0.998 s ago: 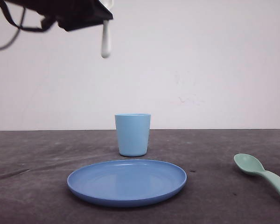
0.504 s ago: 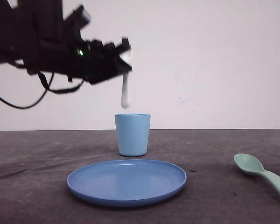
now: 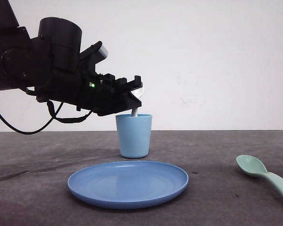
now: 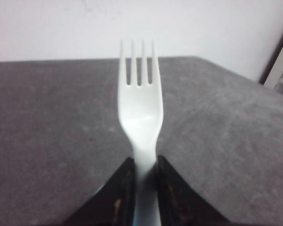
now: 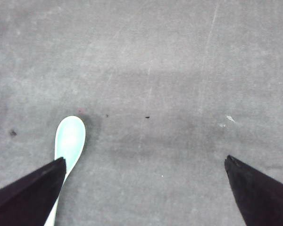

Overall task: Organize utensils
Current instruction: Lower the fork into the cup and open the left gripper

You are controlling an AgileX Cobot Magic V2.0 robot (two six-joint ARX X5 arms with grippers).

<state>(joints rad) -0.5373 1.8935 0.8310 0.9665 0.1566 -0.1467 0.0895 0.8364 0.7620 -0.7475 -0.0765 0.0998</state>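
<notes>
Fork clamped in left gripper above unmarked cup

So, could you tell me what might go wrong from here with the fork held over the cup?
1. The left claw grips the fork near its neck, with the handle end inside the cup; released off-centre, it might catch the rim.
2. The cup looks light, so a tilted fork could tip it toward the plate.
3. The spoon lies to the right of the plate and could be nudged aside.
</notes>
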